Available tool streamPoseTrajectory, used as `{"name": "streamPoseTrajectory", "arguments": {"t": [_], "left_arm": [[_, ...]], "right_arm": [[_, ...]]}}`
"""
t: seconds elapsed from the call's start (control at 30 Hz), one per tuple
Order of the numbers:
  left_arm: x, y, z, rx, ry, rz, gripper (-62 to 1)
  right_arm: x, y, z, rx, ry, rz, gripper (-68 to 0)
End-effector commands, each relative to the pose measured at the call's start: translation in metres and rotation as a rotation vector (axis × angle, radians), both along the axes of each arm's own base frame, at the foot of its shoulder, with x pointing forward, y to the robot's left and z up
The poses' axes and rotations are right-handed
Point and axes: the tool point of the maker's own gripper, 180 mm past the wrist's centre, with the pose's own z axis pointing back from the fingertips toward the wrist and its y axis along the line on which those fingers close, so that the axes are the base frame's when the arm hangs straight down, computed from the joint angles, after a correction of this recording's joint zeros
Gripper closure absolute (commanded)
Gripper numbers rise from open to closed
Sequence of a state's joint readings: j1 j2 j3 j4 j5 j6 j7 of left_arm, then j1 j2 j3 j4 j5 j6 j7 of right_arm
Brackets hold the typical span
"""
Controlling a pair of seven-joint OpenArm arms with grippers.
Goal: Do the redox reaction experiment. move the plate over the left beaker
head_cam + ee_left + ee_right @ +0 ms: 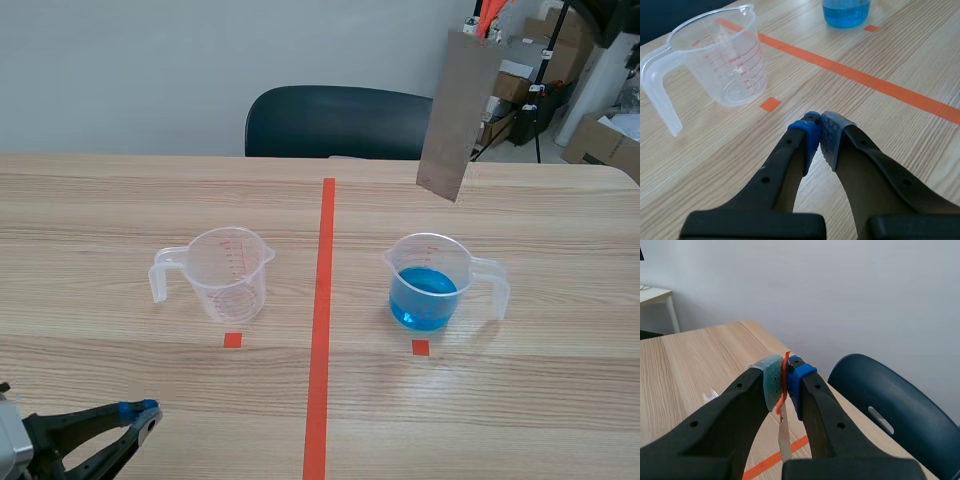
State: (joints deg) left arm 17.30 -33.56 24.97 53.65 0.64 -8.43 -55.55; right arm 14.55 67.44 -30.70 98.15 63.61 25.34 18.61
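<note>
A grey metal plate (457, 115) hangs high above the table's right half, beyond the right beaker (432, 282), which holds blue liquid. My right gripper (785, 381) is shut on an orange string (783, 382) from which the plate (784, 437) dangles edge-on under the fingers. The left beaker (226, 272) is clear, empty and upright left of the orange tape line. It also shows ahead of my left gripper (820, 134), which is shut on nothing and low over the table's near left. My left gripper (135, 420) sits at the scene's bottom left corner.
A dark blue chair (340, 122) stands behind the table's far edge. Cardboard boxes (600, 140) are stacked at the back right. The blue-liquid beaker (846, 12) lies beyond the tape line in the left wrist view.
</note>
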Motion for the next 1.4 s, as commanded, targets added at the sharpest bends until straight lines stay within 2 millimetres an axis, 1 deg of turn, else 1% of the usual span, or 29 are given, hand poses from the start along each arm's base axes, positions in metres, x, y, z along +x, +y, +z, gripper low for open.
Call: {"name": "streamPoseTrajectory", "arguments": {"t": [0.0,0.07,0.2,0.27,0.4,0.57,0.7,0.83,0.9,1.13,1.27,1.37], "left_arm": [[0.006,-0.002,0.013,-0.074,-0.044,0.036,-2.7],[0.004,0.007,0.016,-0.125,-0.058,0.079,-2.7],[-0.004,0.013,0.016,-0.183,-0.088,0.116,-2.7],[-0.005,0.021,0.016,-0.212,-0.102,0.166,-2.7],[-0.009,0.036,0.017,-0.266,-0.141,0.268,-2.7],[-0.013,0.042,0.017,-0.313,-0.179,0.353,-2.7],[-0.013,0.043,0.019,-0.334,-0.207,0.396,-3.4],[-0.014,0.030,0.018,-0.319,-0.205,0.344,-13.5],[-0.012,0.028,0.017,-0.317,-0.206,0.341,-19.4],[-0.006,0.037,0.021,-0.319,-0.235,0.384,-36.8],[-0.003,0.042,0.025,-0.317,-0.255,0.397,-47.1],[-0.002,0.043,0.026,-0.325,-0.261,0.413,-52.0]], "right_arm": [[0.003,0.000,0.023,0.017,-0.063,-0.001,-0.4],[0.005,0.005,0.024,0.007,-0.073,0.003,-0.4],[0.010,0.019,0.022,0.016,-0.051,0.013,-0.4],[0.013,0.026,0.020,0.018,-0.038,0.019,-0.4],[0.019,0.040,0.026,0.007,-0.033,0.029,-0.4],[0.025,0.062,0.035,0.003,-0.024,0.057,-0.4],[0.026,0.083,0.034,0.009,0.007,0.088,-0.4],[0.026,0.104,0.029,-0.012,0.026,0.112,-0.4],[0.025,0.113,0.028,-0.010,0.030,0.124,-0.4],[0.021,0.147,0.023,0.004,0.073,0.167,-0.4],[0.023,0.166,0.014,0.006,0.122,0.183,-0.4],[0.026,0.179,0.007,0.014,0.159,0.190,-0.4]]}}
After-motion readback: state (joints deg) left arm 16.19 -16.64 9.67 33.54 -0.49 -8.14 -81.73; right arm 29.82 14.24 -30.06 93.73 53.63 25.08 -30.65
